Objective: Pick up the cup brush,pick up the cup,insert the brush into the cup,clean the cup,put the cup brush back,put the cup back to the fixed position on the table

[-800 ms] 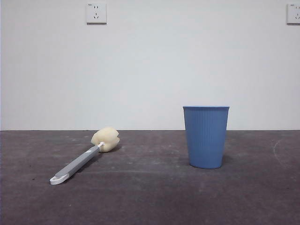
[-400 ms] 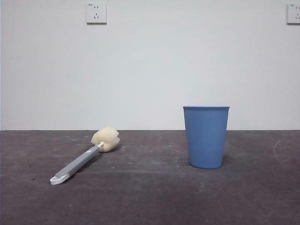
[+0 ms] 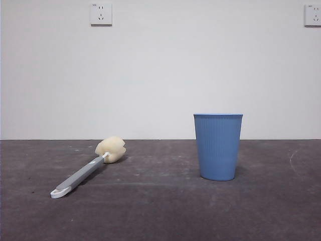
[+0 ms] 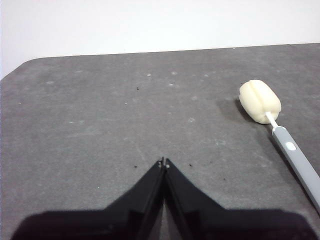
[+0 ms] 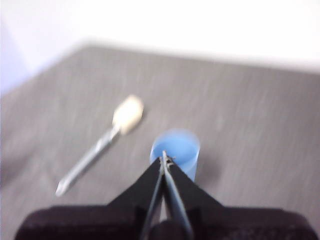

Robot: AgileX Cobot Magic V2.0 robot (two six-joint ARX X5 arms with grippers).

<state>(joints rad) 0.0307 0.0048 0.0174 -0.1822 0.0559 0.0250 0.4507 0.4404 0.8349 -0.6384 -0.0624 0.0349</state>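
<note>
Grey-brown desk (image 3: 160, 211) carries both task things, neither yet touched, so the step in hand looks like the first one: picking up the brush.

Blue cup (image 3: 218, 146) stands upright to one side, open end up, well apart from the brush (image 3: 85, 169), which lies flat with its sponge head toward the wall and its white loop nearest the front camera.

Neither arm shows in the front view. The left end effector (image 4: 164, 162) hangs above bare desk with its jaws pressed together, the brush off to one side in its wrist view. The right end effector (image 5: 166, 159) is likewise closed, above the cup (image 5: 175, 150); that picture is blurred.

To do this well, I judge the left end effector should spread first, line up across the grey handle near its middle instead of the soft sponge, then come down until the jaws straddle it. The handle lies low on the desk, so a shallow descent risks closing on nothing.
</note>
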